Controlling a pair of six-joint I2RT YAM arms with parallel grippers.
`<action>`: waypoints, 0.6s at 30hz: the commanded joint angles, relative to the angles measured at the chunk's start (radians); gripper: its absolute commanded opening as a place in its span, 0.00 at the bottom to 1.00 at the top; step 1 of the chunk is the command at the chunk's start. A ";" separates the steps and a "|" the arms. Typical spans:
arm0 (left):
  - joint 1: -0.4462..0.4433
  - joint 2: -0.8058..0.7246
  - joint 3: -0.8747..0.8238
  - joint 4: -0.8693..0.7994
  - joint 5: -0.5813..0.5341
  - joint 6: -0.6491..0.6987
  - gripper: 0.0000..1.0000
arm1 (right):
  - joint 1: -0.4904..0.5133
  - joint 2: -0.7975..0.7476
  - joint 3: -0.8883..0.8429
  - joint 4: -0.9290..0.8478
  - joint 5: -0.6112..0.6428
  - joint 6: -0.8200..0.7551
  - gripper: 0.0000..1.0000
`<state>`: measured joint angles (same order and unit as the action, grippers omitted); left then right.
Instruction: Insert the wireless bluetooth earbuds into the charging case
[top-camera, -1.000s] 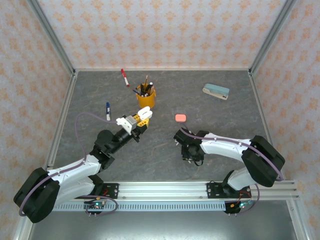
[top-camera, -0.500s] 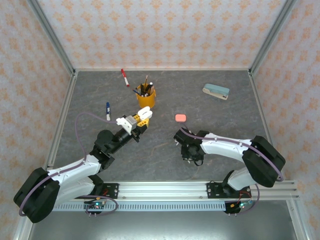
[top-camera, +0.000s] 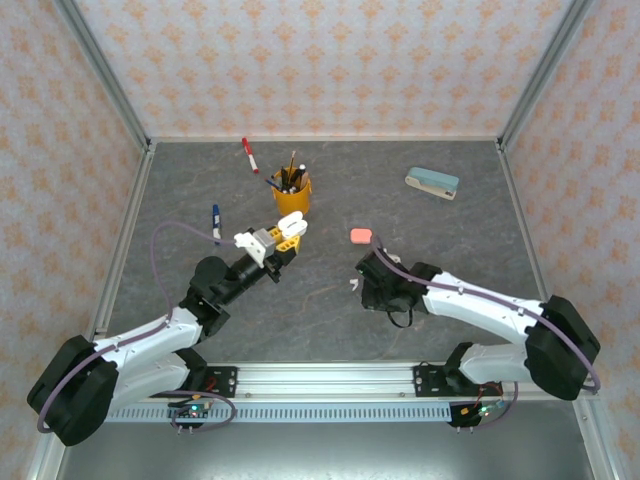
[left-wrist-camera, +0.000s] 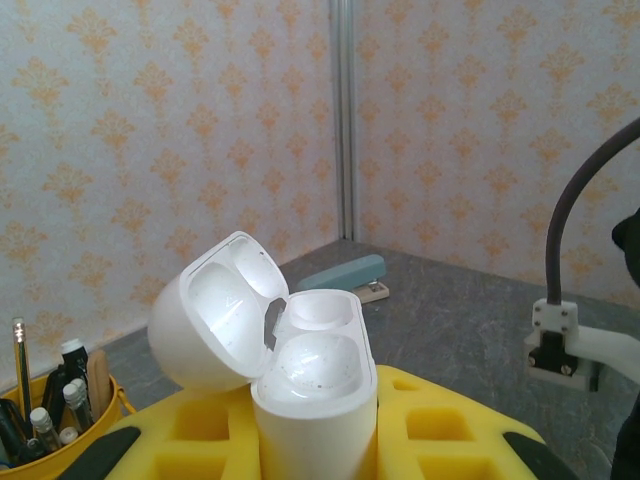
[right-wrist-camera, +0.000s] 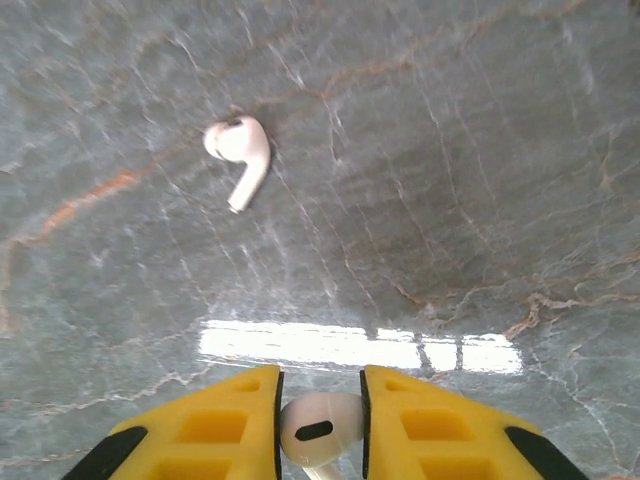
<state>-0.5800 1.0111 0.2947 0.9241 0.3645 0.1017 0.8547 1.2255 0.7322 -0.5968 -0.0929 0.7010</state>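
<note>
My left gripper (left-wrist-camera: 315, 445) is shut on a white charging case (left-wrist-camera: 312, 370) held upright, its lid (left-wrist-camera: 215, 315) swung open to the left and both wells empty. From above, this gripper (top-camera: 268, 244) hangs over the table's middle left. My right gripper (right-wrist-camera: 318, 425) is shut on a white earbud (right-wrist-camera: 320, 425), pinched between the yellow fingers (right-wrist-camera: 215, 425) just above the table. A second white earbud (right-wrist-camera: 240, 150) lies loose on the stone surface ahead, also seen from above as a white earbud (top-camera: 353, 284) left of the right gripper (top-camera: 373, 287).
A small pink block (top-camera: 361, 236) lies beyond the right gripper. A yellow pen cup (top-camera: 292, 196) stands behind the left gripper, with a red marker (top-camera: 249, 155) and a blue marker (top-camera: 216, 222) nearby. A teal stapler (top-camera: 432, 183) rests at the back right.
The right arm has stretched out and its gripper has shifted away from the near edge, uncovering the loose white earbud beside it. The left arm has hardly moved.
</note>
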 joint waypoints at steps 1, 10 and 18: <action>-0.001 0.006 0.036 -0.007 0.031 0.004 0.00 | -0.001 -0.038 0.075 0.027 0.082 -0.027 0.23; -0.005 0.043 0.061 -0.014 0.057 0.023 0.00 | -0.012 -0.078 0.285 0.084 0.157 -0.148 0.23; -0.010 0.100 0.098 0.001 0.083 0.033 0.00 | -0.013 -0.099 0.443 0.201 0.188 -0.255 0.24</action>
<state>-0.5808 1.1023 0.3496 0.9005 0.4164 0.1074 0.8471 1.1507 1.1278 -0.4698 0.0509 0.5140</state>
